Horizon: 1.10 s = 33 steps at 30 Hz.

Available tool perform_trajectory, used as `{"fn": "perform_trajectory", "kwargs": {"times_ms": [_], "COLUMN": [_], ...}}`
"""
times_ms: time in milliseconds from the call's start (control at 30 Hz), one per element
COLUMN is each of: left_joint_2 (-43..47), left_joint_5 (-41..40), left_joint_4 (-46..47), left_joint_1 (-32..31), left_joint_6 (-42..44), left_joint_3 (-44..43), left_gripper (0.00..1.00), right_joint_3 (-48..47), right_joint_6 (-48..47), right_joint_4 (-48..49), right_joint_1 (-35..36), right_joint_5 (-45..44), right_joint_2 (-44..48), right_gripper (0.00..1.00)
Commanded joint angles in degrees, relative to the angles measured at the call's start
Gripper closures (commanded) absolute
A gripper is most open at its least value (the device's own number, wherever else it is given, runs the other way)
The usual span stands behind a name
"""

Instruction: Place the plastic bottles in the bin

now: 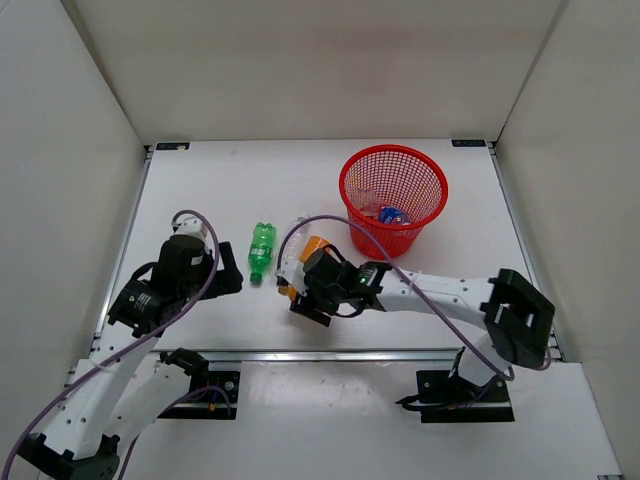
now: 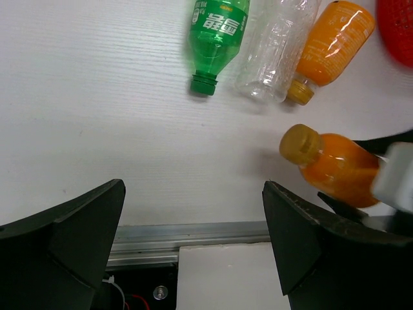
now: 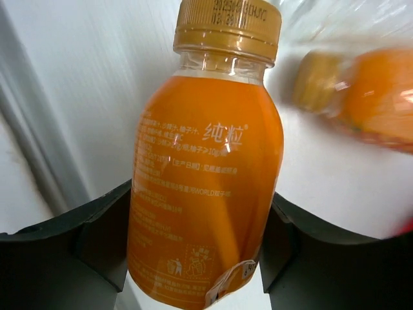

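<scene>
Fingers of the left arm (image 2: 71, 245) stand spread above the surface (image 2: 97, 97). A green bottle (image 2: 218, 32), clear bottle (image 2: 277, 45) and orange bottle (image 2: 332, 42) lie side by side. Fingers of the right arm (image 3: 97, 239) pinch a second orange bottle (image 3: 206, 194) near the red bin (image 1: 385, 238).

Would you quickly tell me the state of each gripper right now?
Left gripper: open, holding nothing.
Right gripper: closed on an orange bottle.

Green bottle (image 2: 218, 35), clear bottle (image 2: 274, 51), orange bottle (image 2: 330, 44) side by side; second orange bottle (image 2: 335, 171) nearer; left gripper (image 2: 193, 194) jaws apart.
</scene>
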<state>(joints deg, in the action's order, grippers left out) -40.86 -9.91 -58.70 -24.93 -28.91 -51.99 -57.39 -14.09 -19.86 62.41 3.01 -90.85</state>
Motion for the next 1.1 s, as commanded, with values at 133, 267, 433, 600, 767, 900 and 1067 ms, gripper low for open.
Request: {"fn": "perform_trajectory", "kwargs": {"times_ms": [133, 267, 433, 600, 767, 900, 1067], "left_joint_2": [-1.76, -4.4, -7.65, -10.37, -16.87, -24.86, -34.97], "left_joint_5": [-0.72, 1.12, 1.56, 2.18, 6.04, 9.64, 13.76], "left_joint_4": [1.92, 4.73, 8.42, 11.06, 16.76, 21.42, 26.52], "left_joint_1": [0.06, -1.52, -2.84, -3.28, -5.39, -7.59, -10.49], "left_joint_6": [0.78, 1.48, 1.31, 2.8, 5.26, 7.9, 11.05], "left_joint_3": [-0.92, -0.31, -0.22, -1.98, -3.91, -6.54, -10.5], "left_gripper": [0.01, 0.01, 0.01, 0.02, 0.01, 0.01, 0.01], "right_joint_3": [-17.29, -23.65, -22.43, -23.03, -25.84, -26.64, -16.04], "right_joint_6": [4.94, 5.73, 12.23, 13.65, 12.15, 19.77, 27.87], "right_joint_4": [-6.05, -6.69, -2.75, -5.54, -7.65, -13.0, -18.54], "right_joint_1": [-3.42, -15.88, -34.07, -42.02, -40.97, -45.78, -57.82], "right_joint_5": [-13.54, -16.36, -7.5, -5.21, -8.45, -7.67, -6.09], "right_joint_2": [12.62, 13.24, 13.07, 9.82, 10.87, 14.72, 23.33], "right_gripper": [0.56, 0.56, 0.55, 0.31, 0.0, 0.0, 0.0]}}
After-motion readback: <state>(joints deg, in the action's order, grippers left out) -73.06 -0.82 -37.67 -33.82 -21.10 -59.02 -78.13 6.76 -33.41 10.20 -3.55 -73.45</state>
